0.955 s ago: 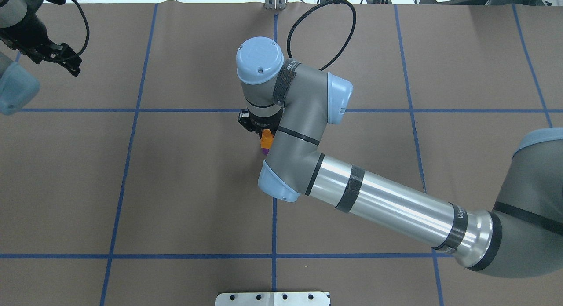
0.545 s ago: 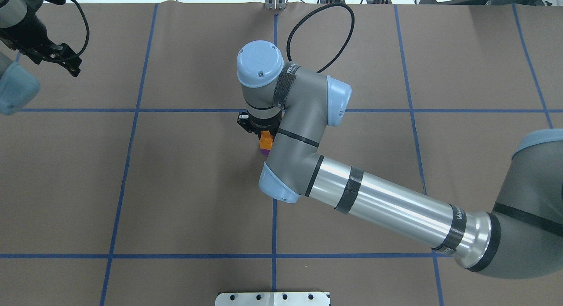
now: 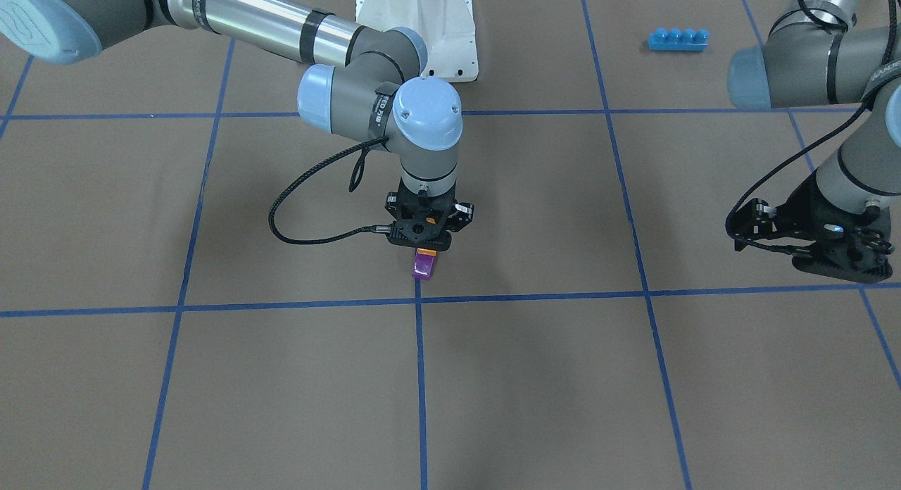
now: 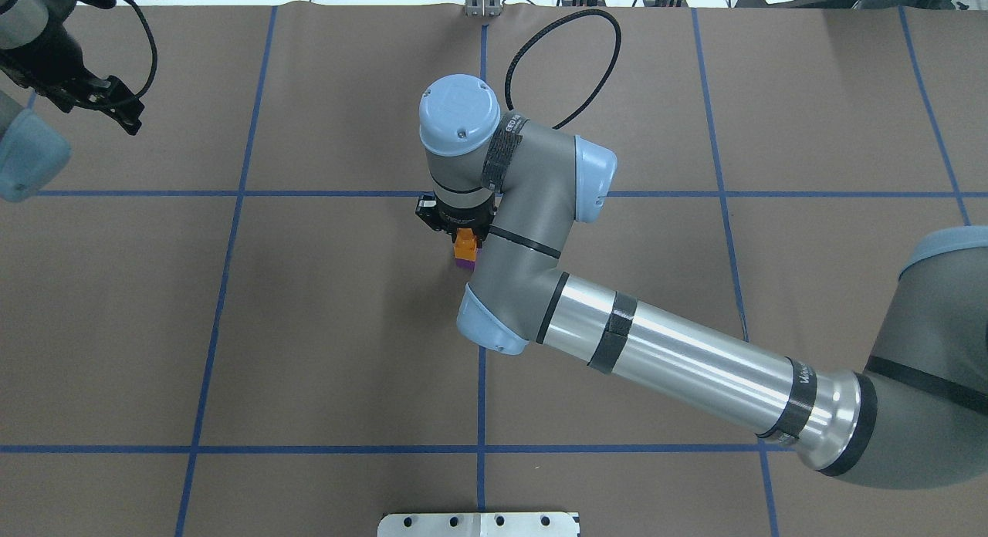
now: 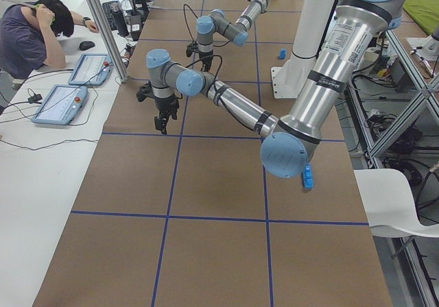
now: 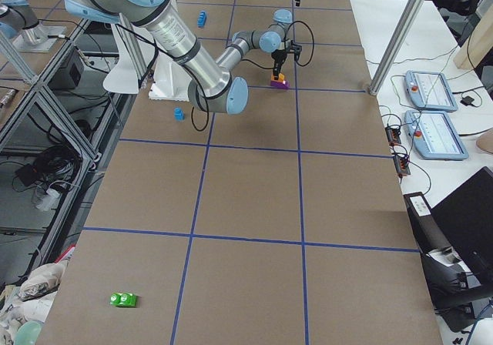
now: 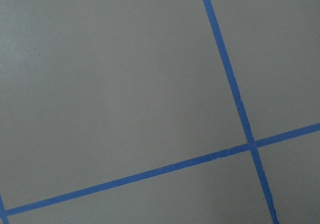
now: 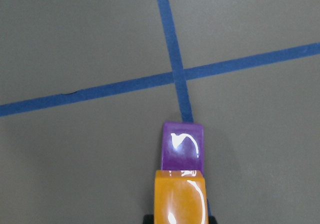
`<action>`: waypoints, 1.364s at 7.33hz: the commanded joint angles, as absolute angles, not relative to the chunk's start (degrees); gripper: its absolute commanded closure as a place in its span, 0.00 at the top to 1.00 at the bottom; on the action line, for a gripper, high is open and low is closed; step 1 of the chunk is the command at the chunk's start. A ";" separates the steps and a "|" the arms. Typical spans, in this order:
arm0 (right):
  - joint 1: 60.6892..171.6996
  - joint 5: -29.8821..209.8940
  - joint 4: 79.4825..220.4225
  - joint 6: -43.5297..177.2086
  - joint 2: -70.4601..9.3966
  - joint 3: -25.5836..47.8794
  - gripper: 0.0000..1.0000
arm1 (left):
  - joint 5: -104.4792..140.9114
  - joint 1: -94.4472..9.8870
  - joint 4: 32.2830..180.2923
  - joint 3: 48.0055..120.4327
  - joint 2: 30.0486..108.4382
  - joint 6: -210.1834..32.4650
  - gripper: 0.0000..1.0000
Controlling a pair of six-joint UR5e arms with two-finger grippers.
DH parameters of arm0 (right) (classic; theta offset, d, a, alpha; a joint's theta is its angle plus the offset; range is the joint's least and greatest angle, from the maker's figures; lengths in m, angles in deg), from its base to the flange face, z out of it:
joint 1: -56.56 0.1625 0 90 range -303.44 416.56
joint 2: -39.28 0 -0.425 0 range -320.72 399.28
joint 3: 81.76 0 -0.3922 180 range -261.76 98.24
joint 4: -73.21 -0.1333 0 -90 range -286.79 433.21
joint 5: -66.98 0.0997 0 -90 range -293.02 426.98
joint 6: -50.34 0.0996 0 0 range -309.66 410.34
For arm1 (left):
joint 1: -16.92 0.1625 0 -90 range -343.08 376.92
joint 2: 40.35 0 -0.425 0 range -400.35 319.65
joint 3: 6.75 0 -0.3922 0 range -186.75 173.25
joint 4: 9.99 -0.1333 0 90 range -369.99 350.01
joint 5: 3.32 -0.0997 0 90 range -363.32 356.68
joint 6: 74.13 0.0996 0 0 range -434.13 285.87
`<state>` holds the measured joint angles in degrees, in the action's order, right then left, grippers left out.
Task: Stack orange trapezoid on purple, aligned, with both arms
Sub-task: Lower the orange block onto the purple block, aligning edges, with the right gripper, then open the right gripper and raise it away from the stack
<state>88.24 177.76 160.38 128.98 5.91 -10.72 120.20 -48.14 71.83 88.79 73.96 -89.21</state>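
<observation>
Orange trapezoid and purple share one long axis.

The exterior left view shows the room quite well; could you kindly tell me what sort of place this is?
Most likely a robotics lab workcell: the left arm and right arm work over a table gridded with blue tape, teach pendants lie on the side bench, and an operator sits beside it.
</observation>
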 commanded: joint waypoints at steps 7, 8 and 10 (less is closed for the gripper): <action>93.46 179.22 171.12 128.39 5.71 2.73 1.00 | 120.26 -48.99 72.88 89.13 73.82 -89.07 1.00; 95.48 179.31 177.99 122.38 2.40 11.06 1.00 | 121.21 -51.61 74.46 89.14 71.56 -86.46 1.00; 106.15 185.58 181.05 101.95 -15.81 26.29 1.00 | 125.17 -60.64 74.91 88.53 64.98 -70.33 1.00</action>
